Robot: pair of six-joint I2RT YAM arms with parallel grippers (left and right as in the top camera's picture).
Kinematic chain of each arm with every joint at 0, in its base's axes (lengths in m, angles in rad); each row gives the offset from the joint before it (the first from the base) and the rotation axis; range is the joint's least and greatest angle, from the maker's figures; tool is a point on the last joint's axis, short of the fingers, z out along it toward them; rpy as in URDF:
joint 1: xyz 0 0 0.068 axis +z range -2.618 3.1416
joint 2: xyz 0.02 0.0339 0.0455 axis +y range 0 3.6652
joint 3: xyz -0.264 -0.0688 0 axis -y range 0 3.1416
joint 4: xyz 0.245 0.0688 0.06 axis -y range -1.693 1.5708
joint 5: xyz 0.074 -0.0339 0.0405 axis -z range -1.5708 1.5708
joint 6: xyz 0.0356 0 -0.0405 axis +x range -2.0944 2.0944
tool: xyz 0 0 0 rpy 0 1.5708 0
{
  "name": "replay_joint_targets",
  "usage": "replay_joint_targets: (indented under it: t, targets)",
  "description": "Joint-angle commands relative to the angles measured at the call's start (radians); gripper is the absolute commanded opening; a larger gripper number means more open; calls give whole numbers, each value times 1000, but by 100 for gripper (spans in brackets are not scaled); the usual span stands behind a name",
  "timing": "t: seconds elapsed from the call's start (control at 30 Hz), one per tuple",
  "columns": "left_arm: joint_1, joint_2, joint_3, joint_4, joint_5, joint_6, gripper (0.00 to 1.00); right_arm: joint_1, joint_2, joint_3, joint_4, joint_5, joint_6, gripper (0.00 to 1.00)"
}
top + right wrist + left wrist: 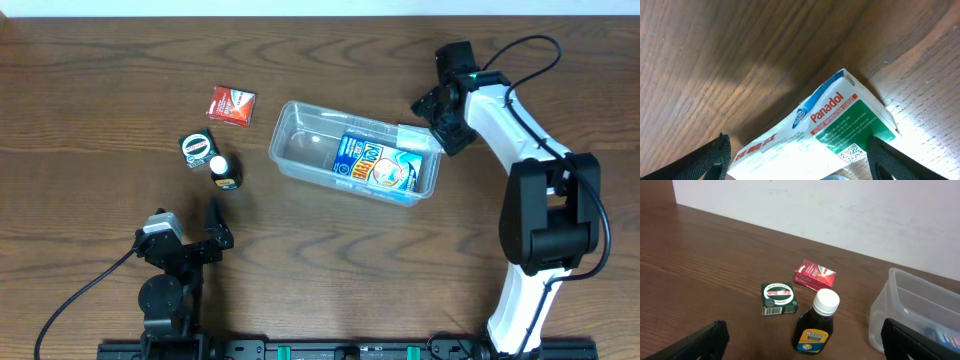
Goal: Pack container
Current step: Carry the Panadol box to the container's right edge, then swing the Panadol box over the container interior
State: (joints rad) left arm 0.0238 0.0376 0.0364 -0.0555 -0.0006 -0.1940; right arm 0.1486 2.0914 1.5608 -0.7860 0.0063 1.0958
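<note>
The clear container (pixel 300 135) lies mid-table with a blue-and-white carton (pixel 375 165) inside it; in the left wrist view its corner (pixel 900 305) is at the right edge. My right gripper (pixel 434 122) is at the container's right end. Its jaws stand wide, closed on a white and green Panadol box (pixel 835 122), which is tilted above the wood, and each finger (pixel 710 160) presses an end of it. The same box (pixel 418 137) sits low behind the container's right end. My left gripper (pixel 190 238) is near the front edge, open and empty (pixel 802 335).
Left of the container are a red packet (pixel 231 105), a green Zam-Buk box (pixel 197 148) and a dark Woods bottle (pixel 224 170) with a white cap. In the left wrist view the bottle (pixel 815 325) lies just ahead of the open jaws.
</note>
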Motion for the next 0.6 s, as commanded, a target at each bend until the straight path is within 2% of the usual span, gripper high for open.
replay_joint_targets:
  t: [0.0,0.23,0.57]
  targets:
    - [4,0,-32,-18,-11,6,98,-21,54,-28,9,-50,-24,86]
    - [4,0,-32,-18,-12,6,98,-46,54,-5,9,-65,-103,87]
    - [4,0,-32,-18,-12,6,98,-59,53,-3,7,-152,-109,90]
